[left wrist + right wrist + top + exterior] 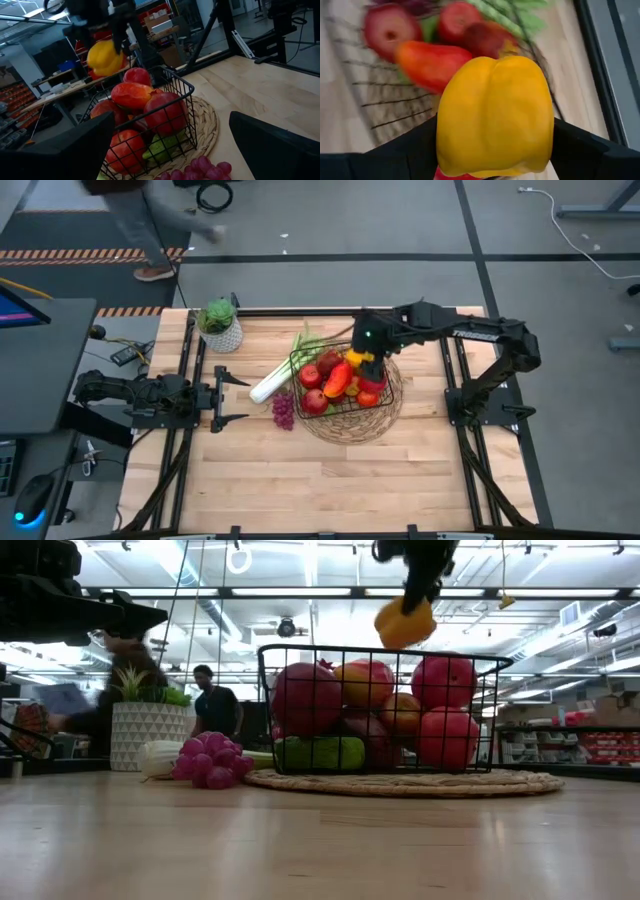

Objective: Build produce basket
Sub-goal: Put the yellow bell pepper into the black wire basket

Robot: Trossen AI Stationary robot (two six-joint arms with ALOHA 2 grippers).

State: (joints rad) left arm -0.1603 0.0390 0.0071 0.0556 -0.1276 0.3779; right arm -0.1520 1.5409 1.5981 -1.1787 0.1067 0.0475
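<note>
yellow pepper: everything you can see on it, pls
The yellow pepper is a glossy, smooth, lobed bell pepper with a crease down its middle, plastic-looking. It is held in the air between the right gripper's two dark fingers, above the rim of the wire basket and clear of the fruit piled inside. Nothing but the fingers touches it. From above it sits over the basket's far side, with the red-orange mango just below it. Its stem end is hidden.

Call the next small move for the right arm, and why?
Probably lower it, then open. The right gripper holds the yellow pepper in the air above the basket, well above the fruit piled inside.
</note>
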